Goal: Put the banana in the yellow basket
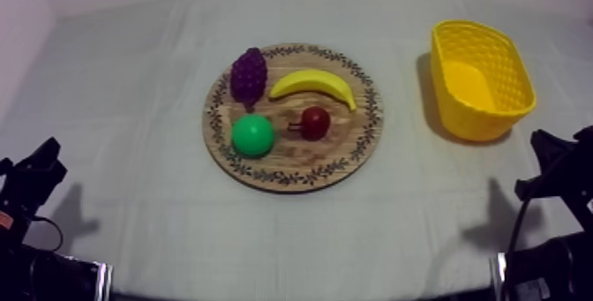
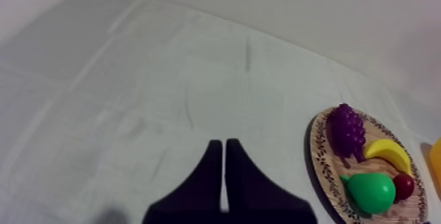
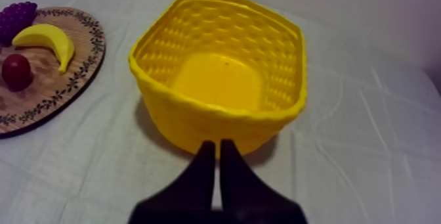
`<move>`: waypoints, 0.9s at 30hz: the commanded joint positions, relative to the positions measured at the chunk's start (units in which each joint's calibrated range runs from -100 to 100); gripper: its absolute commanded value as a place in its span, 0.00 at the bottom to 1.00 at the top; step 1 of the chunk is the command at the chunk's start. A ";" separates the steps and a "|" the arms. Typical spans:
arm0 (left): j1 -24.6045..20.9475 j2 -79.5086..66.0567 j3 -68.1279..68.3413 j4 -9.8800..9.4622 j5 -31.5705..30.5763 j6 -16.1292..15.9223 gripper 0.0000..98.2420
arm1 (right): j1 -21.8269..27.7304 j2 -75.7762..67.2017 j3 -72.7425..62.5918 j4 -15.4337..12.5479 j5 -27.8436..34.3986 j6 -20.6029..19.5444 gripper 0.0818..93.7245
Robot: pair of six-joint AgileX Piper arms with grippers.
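Note:
A yellow banana (image 1: pixel 314 85) lies on the round wooden board (image 1: pixel 353 150) toward its far side, between the purple grapes (image 1: pixel 249 75) and a small red fruit (image 1: pixel 314 123). A green pear (image 1: pixel 253 135) sits at the board's near left. The yellow basket (image 1: pixel 481 79) stands to the right of the board with nothing inside. My left gripper (image 1: pixel 40 165) rests low at the left. Its fingers lie together as a shut wedge (image 2: pixel 224 149) over bare cloth. My right gripper (image 1: pixel 551 154) rests low at the right, shut (image 3: pixel 217 150), just in front of the basket (image 3: pixel 223 75).
Grey-white cloth covers the table, with open room on the left and in front of the board. In the left wrist view the board (image 2: pixel 321 167) with the banana (image 2: pixel 388 153), grapes (image 2: pixel 346 129) and pear (image 2: pixel 371 191) lies off beside the gripper.

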 commanded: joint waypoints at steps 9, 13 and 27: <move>-0.01 -0.03 0.03 0.02 -0.02 -0.01 0.00 | -0.02 -0.01 0.00 0.00 0.08 -0.29 0.01; -0.01 -0.03 0.03 0.02 -0.02 0.01 0.00 | -0.18 1.20 -0.70 -2.28 0.95 3.52 0.01; -0.01 -0.03 0.03 0.02 -0.02 -0.01 0.00 | -1.19 45.93 -61.38 -9.45 20.73 10.68 0.01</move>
